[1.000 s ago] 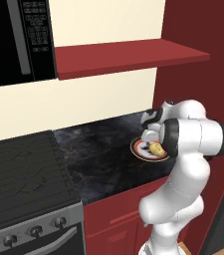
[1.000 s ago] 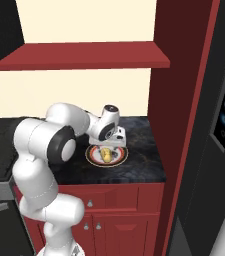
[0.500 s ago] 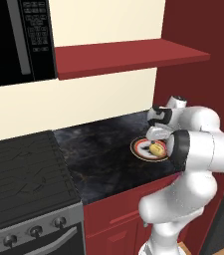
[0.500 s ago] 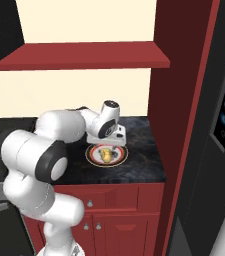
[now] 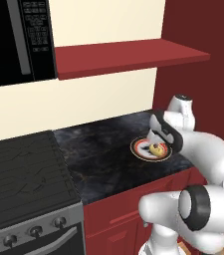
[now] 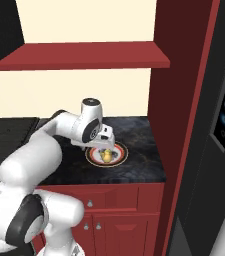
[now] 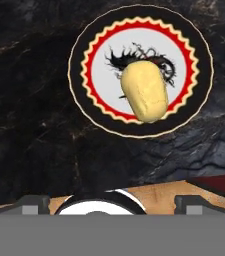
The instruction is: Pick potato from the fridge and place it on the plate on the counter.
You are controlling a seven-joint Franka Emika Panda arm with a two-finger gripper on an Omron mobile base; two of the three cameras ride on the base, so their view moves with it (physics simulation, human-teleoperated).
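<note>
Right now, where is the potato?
The potato lies on the plate, toward its lower side in the hand view, on the counter near the red wall panel.

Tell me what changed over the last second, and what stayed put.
The arm has swung its elbow and drawn the gripper up and back from the plate; its jaws stand open with nothing between them. The potato was already lying free on the plate a second ago and has not shifted. The plate sits in the same spot on the counter, and the base has not driven.
</note>
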